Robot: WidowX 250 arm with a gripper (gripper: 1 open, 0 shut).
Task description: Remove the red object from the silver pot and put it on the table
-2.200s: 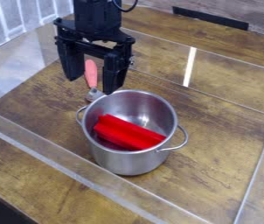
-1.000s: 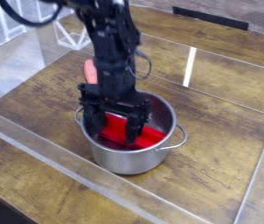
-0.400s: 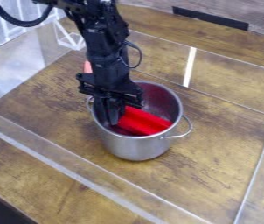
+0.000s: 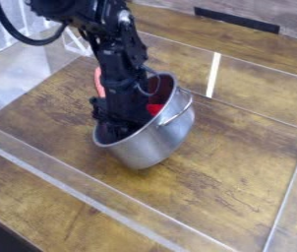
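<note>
The silver pot is tipped over to the left, its right rim raised and its mouth facing up and left. My gripper reaches down into the low left side of the pot, its fingers beside the red object. Only a strip of that red object shows inside the pot, beside the black fingers. The fingertips themselves are hidden in the pot's shadow. The pot rests on the brown wooden table.
A pink-handled utensil shows just behind the arm, left of the pot. Clear acrylic walls border the table at the back, left and front. Bare wood lies to the right and in front of the pot.
The fingers have closed inside the pot since a second ago. The pot has shifted and tipped from standing upright to leaning left, and less of the red object shows.
</note>
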